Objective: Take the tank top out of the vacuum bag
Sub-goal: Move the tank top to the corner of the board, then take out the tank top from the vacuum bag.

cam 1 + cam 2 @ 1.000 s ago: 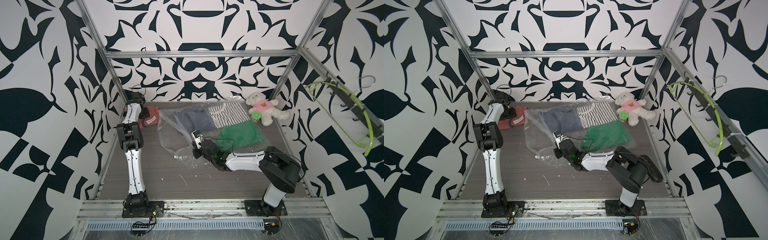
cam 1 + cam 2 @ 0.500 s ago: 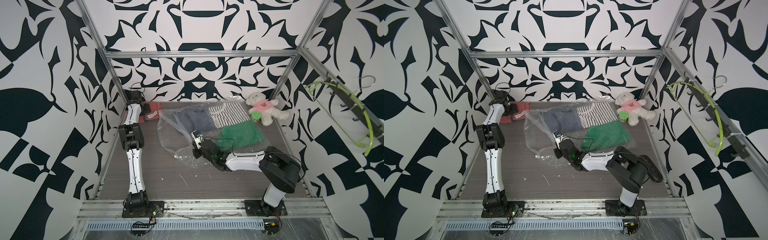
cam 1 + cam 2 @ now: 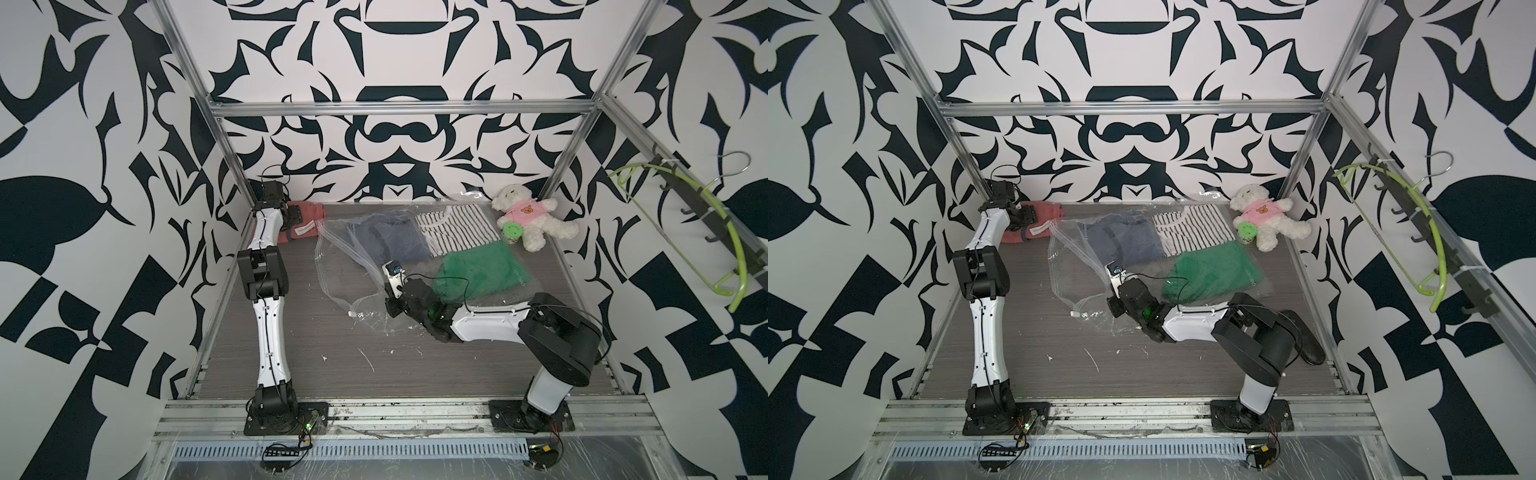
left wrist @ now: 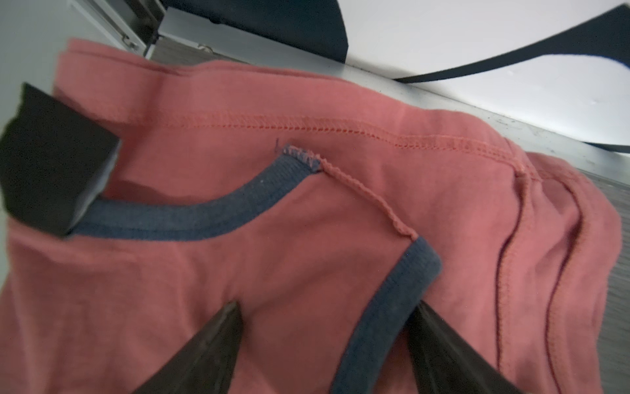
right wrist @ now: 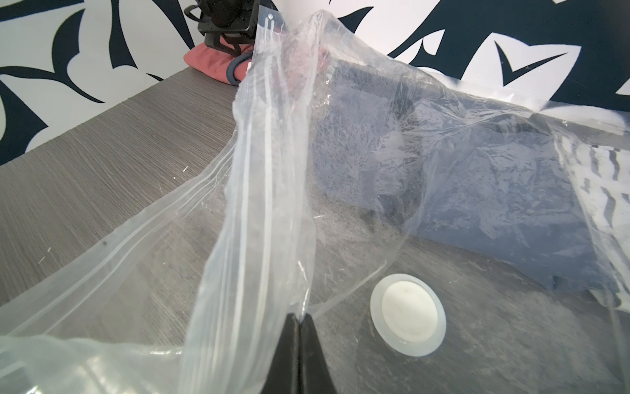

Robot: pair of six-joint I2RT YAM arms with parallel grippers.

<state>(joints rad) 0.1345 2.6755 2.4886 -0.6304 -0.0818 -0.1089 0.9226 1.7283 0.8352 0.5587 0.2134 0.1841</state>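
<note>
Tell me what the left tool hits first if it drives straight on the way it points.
The salmon tank top: the open left tool points at its blue-trimmed armhole, so cloth comes first, likely almost at once; depth is unclear.

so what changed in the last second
The left gripper pulled back toward the far left corner, and the red tank top shifted with it toward the back wall; the jaws now stand open over it, so it looks let go. The right gripper stayed shut on the bag, which did not move.
</note>
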